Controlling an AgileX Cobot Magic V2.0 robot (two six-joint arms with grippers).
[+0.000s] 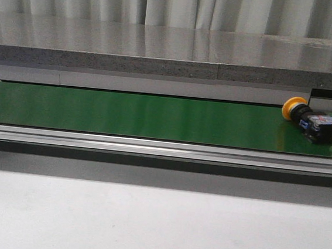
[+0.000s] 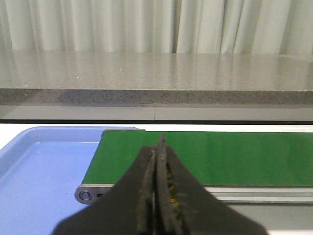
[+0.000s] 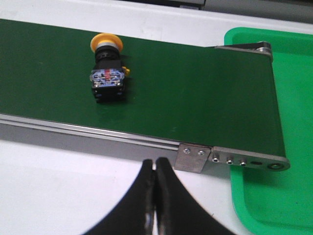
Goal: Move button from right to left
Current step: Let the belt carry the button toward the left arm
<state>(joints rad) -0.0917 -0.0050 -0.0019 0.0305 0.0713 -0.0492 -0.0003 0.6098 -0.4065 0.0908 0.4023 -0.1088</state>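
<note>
The button point(image 1: 310, 119) lies on its side on the green conveyor belt point(image 1: 131, 114) near its right end, yellow-orange head toward the back, black body with a red-white-blue mark toward the front. The right wrist view shows the same button point(image 3: 107, 68) on the belt point(image 3: 195, 103). My right gripper point(image 3: 156, 164) is shut and empty, over the white table in front of the belt rail, apart from the button. My left gripper point(image 2: 157, 147) is shut and empty, in front of the belt's left end point(image 2: 205, 156). Neither gripper shows in the front view.
A blue tray point(image 2: 34, 171) sits past the belt's left end. A green tray point(image 3: 288, 98) sits past its right end. A metal rail point(image 1: 163, 149) runs along the belt's front. A grey stone ledge point(image 1: 161, 53) and curtains stand behind.
</note>
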